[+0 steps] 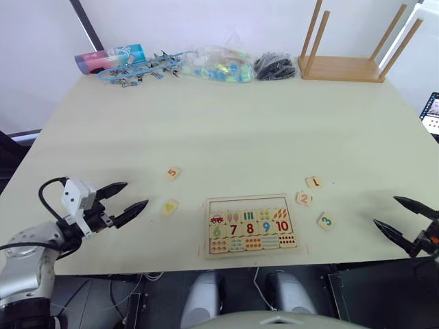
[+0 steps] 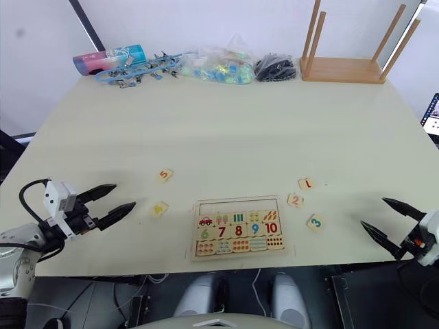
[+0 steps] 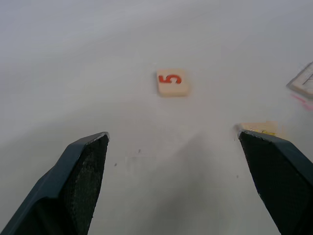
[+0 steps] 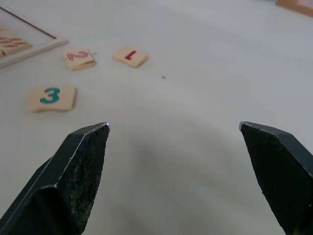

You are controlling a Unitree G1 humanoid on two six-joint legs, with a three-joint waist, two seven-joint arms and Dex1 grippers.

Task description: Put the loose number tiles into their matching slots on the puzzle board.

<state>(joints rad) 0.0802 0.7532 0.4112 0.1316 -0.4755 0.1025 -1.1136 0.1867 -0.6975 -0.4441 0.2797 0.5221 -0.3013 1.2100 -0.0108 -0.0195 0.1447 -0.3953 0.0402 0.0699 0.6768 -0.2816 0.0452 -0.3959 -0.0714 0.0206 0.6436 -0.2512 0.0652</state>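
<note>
While its first row of slots (image 1: 247,205) lies empty, the puzzle board (image 1: 250,229) sits near the table's (image 1: 226,130) front edge, its lower rows filled with picture tiles and the digits 6 to 10. To its right lie three loose tiles, each apart from the others: the red 1 (image 1: 313,182) farthest back, the orange 2 (image 1: 304,199) just beside the board's corner, the green 3 (image 1: 326,221) nearest me. To its left lie the orange 5 (image 1: 173,173) and, closer to the board, a tile with a yellow mark (image 1: 170,206), probably the 4, though its digit is too faint to read. My left gripper (image 1: 132,199) hovers left of that yellow tile, fingers spread and grasping nothing. My right gripper (image 1: 405,214) hangs at the table's right front edge, right of the 3, fingers likewise parted and empty. Along the far edge: a blue-pink package (image 1: 110,58), a bag of coloured pieces (image 1: 218,65), a bundle of black parts (image 1: 276,66), and an upturned wooden stool (image 1: 350,48).
</note>
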